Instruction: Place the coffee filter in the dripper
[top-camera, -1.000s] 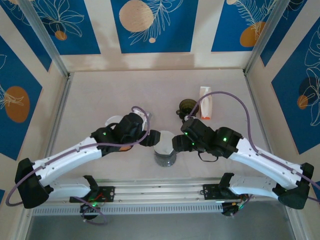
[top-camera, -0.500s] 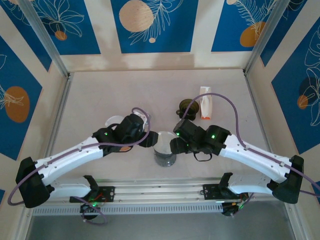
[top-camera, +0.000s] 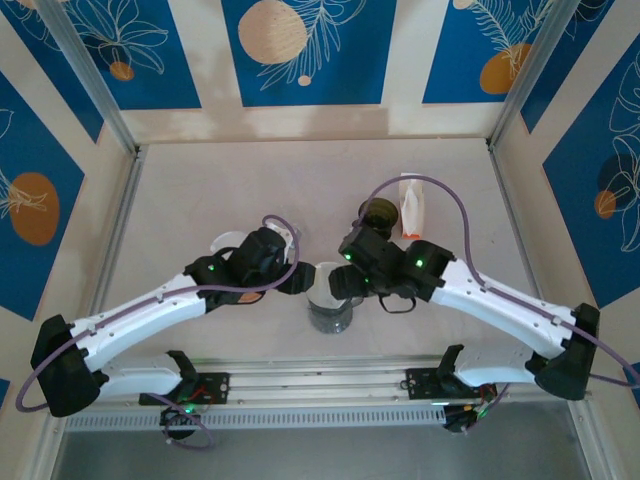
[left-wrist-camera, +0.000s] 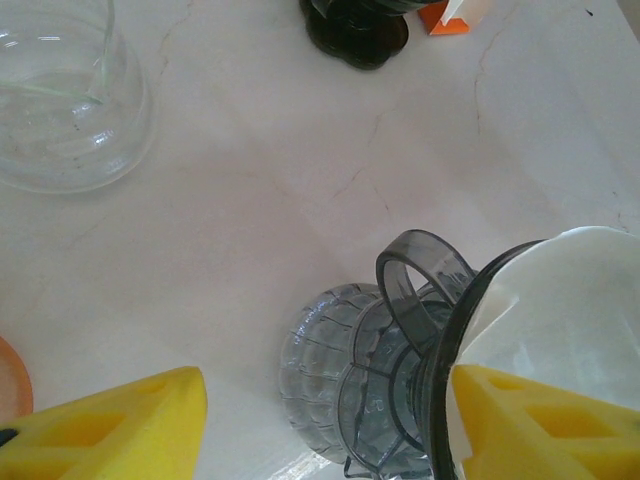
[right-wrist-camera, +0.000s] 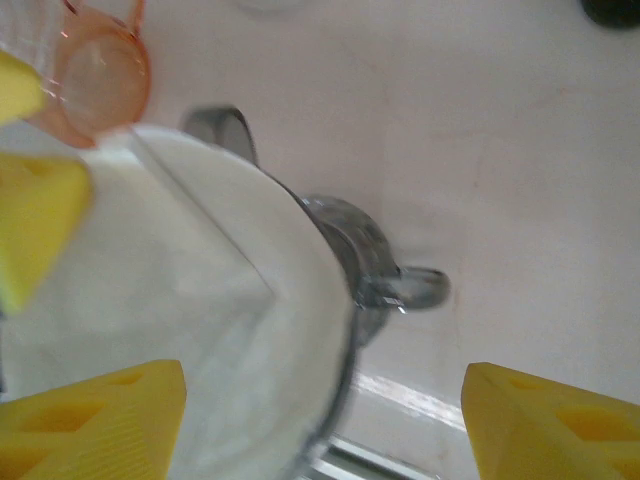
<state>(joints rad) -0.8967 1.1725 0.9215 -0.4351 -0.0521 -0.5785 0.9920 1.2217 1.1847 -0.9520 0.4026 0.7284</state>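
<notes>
Top external shows one filter in one dripper, left gripper and right gripper jaws wide.

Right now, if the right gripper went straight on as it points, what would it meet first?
The right gripper would likely meet the dripper rim, at the filter edge; depth unclear.

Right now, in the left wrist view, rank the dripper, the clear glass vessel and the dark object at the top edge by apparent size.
1. dripper, nearest the camera.
2. clear glass vessel, cut by the frame edge.
3. dark object, also cut off.
True sizes are unsure.
</notes>
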